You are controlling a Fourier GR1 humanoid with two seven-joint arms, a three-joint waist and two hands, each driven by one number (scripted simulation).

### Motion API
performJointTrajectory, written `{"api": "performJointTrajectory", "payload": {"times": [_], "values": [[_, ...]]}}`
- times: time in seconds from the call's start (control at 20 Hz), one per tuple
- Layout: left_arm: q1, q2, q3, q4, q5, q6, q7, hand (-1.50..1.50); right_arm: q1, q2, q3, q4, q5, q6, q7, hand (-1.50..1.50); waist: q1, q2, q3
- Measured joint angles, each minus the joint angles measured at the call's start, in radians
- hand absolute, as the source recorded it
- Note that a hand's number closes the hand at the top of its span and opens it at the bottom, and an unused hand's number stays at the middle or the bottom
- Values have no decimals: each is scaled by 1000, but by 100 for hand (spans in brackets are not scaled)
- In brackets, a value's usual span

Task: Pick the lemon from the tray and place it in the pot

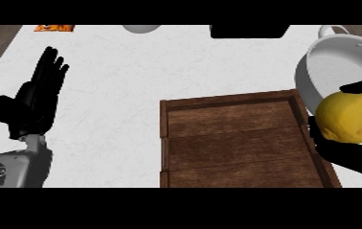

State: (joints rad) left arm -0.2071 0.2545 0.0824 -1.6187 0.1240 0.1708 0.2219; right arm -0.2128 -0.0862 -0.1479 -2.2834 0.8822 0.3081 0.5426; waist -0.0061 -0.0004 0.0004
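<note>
Right robot hand (338, 152), entering at the view's lower right edge, is clamped on the lemon (341, 117): black fingers show under the fruit, along its left side and just above it, so the yellow body is cradled from several sides, and much of the hand is cut off by the frame. Held thus, the lemon is clear of the wooden tray (164, 142) and sits over the tray's right rim, touching or overlapping the near edge of the pot in this view; whether it is already above the pot's opening cannot be told. Judged from this arrangement, the pick is done and the carry toward the pot is the step in hand. Left robot hand (39, 98), at the view's left edge, rests with fingers straight and together, pointing up, well apart from the tray and holding nothing, presumably parked so as not to obstruct the working side. Beyond the tray, the white pot (322, 67) stands at the right on the pale desk (106, 70), its handle at the far side, its mouth open to receive the fruit. Farthest off, along the desk's far edge, lie an orange object (54, 28), a pale rounded object (141, 28) and a black object (249, 31), none identifiable.
</note>
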Motion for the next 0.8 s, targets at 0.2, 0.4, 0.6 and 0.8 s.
{"api": "performJointTrajectory", "payload": {"times": [0.2, 0.4, 0.6, 0.8], "values": [[14, -14, -6, -2, -16, -2, -17, 0, -38, -56, -150, 86, -126, -13, -49, 150, 4, 0, 0], [0, -15, -5, -7, -18, -6, 2, 0, -95, -119, -265, 258, -203, -54, -119, 150, 7, 1, 0], [-3, -13, 3, -14, -14, -13, 10, 0, -111, -162, -344, 420, -261, -119, -243, 150, 9, 2, 0], [-5, -16, 6, 4, -12, -23, -8, 0, -94, -260, -328, 520, -88, -200, -320, 150, 19, 8, 0]]}}
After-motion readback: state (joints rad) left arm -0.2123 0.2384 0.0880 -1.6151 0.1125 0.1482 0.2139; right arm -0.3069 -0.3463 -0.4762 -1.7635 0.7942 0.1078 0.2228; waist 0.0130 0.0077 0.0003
